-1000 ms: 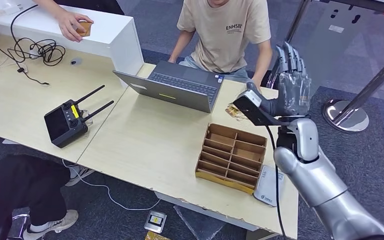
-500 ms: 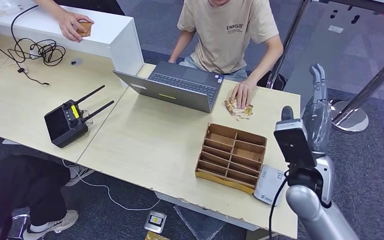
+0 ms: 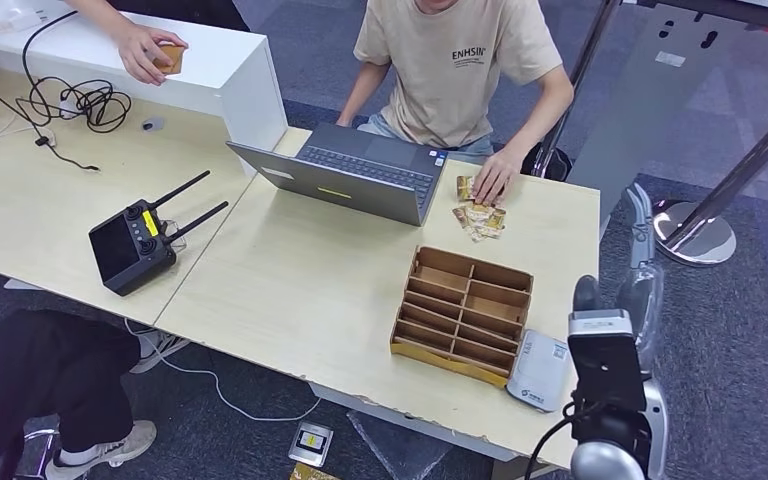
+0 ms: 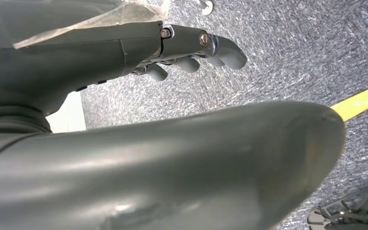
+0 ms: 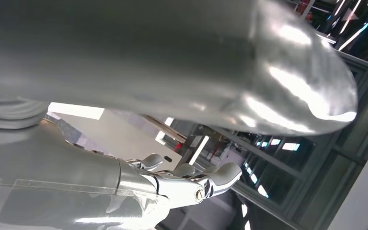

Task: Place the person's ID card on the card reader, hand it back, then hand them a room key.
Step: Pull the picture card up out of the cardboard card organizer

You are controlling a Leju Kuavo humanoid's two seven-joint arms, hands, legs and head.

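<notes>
desk (image 3: 300,290): pale wood, ahead and left of right hand; holds everything below
laptop (image 3: 350,178): far side of desk, well beyond and left of right hand, in front of the person
tray (image 3: 463,313): brown cardboard divider tray, just left of right hand; compartments look empty, can't be sure
reader (image 3: 539,369): flat grey-white card reader, at the near desk edge just left of right hand, touching the tray's corner; long axis runs toward/away from robot, slightly tilted; nothing lying on it
cards (image 3: 477,217): small fanned pile on the far side, beyond right hand, under the person's hand (image 3: 494,182); which is the ID and which a room key can't be told; pile's long axis roughly toward/away from robot
right hand (image 3: 640,270): raised edge-on off the desk's right edge, fingers straight and apart, nothing held
left hand (image 4: 187,50): hangs over grey carpet, fingers gently curled but spread, nothing held
progress: looks near the end. No card on reader, none in either hand, so reading, handing back and key handover all look done
next: likely keep the right hand back off the desk, empty
</notes>
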